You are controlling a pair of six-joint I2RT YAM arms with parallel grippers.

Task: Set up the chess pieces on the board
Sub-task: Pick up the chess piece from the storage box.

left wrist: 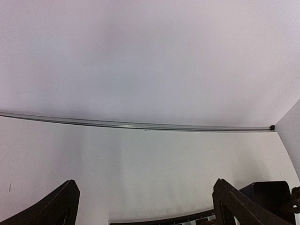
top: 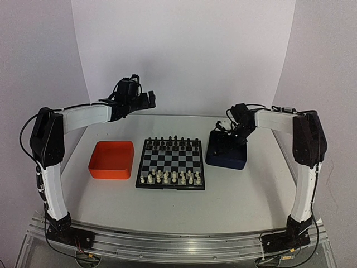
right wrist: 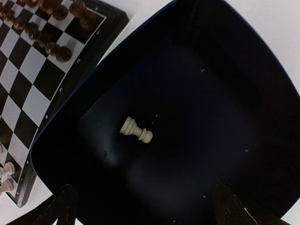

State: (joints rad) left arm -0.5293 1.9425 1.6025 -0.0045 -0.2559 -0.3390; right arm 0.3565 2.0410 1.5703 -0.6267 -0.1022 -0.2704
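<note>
Now | your right gripper [right wrist: 144, 190] wide, empty | white pawn [right wrist: 136, 131] at 12 o'clock, toppled, axis 10-to-4 | right arm nearer

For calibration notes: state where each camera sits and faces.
Top external: above and behind left arm and right arm, both shown, looking down on board, orange tray.
Left wrist: raised, facing the backdrop; open left gripper at bottom.
Right wrist: above the dark blue tray, looking down at a fallen white piece; open right gripper at bottom.
Top and right wrist share board and that tray.
</note>
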